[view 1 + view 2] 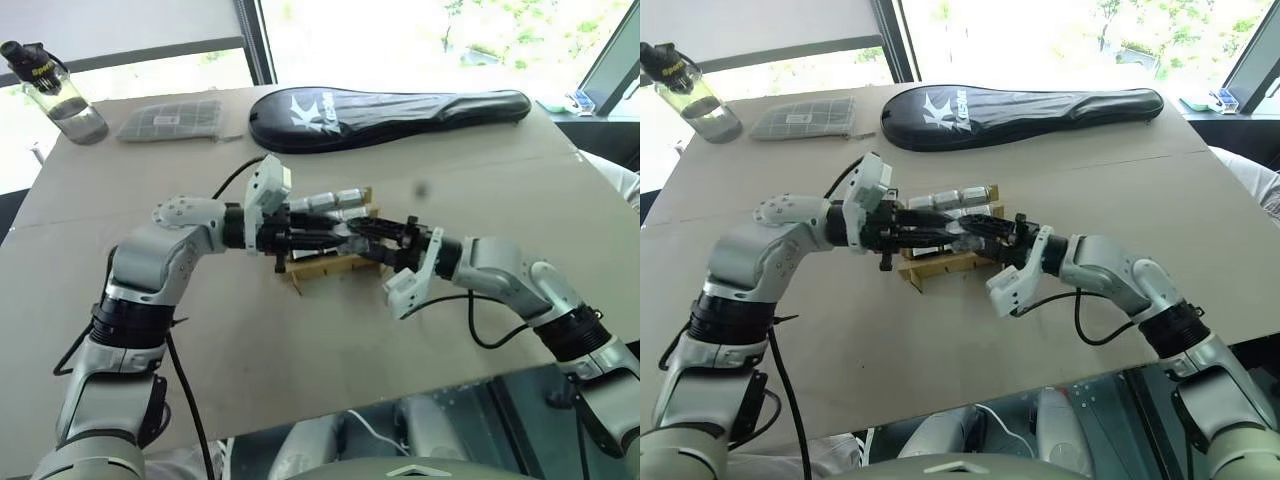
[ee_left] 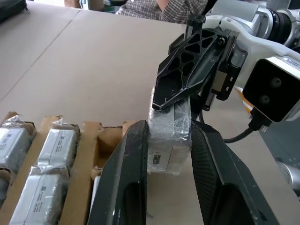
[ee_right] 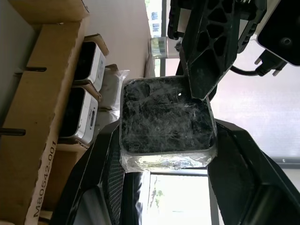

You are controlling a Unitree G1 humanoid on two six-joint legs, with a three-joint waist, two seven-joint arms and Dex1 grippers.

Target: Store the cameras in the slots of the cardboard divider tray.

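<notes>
Both grippers meet over the cardboard divider tray [image 1: 318, 268] in the middle of the table. One camera [image 2: 166, 150], wrapped in clear film, hangs between them just above the tray's right side. My left gripper [image 2: 169, 126] is shut on its silver-grey sides. My right gripper [image 3: 166, 138] is shut on it from the opposite side, and the camera's black face [image 3: 164, 112] shows there. Several wrapped cameras [image 1: 335, 203] sit in the tray's far slots, and more [image 2: 56, 145] lie in neighbouring slots.
A black racket case [image 1: 390, 115] lies across the far side of the table. A grey gridded pouch [image 1: 172, 120] and a clear bottle [image 1: 60, 95] are at the far left. A person in a checked shirt [image 2: 159, 9] sits beyond the table's right edge.
</notes>
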